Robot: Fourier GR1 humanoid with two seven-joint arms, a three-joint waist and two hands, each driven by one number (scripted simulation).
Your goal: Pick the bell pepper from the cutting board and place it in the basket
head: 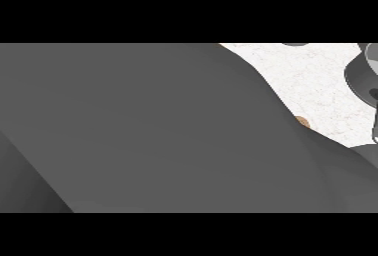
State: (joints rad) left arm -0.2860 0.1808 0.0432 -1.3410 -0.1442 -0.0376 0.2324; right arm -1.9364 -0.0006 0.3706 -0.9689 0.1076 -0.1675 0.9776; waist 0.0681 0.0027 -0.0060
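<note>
A grey forearm [148, 135] close to the camera fills nearly the whole head view and hides most of the counter. Neither hand shows. No bell pepper is visible. A small tan-brown bit [301, 121] peeks out at the arm's edge; I cannot tell what it is. At the right edge shows part of a grey round container [359, 75] with a dark inside; whether it is the basket I cannot tell.
A patch of white speckled counter [310, 85] shows at the upper right. A dark grey object [295, 44] is cut off by the view's top edge.
</note>
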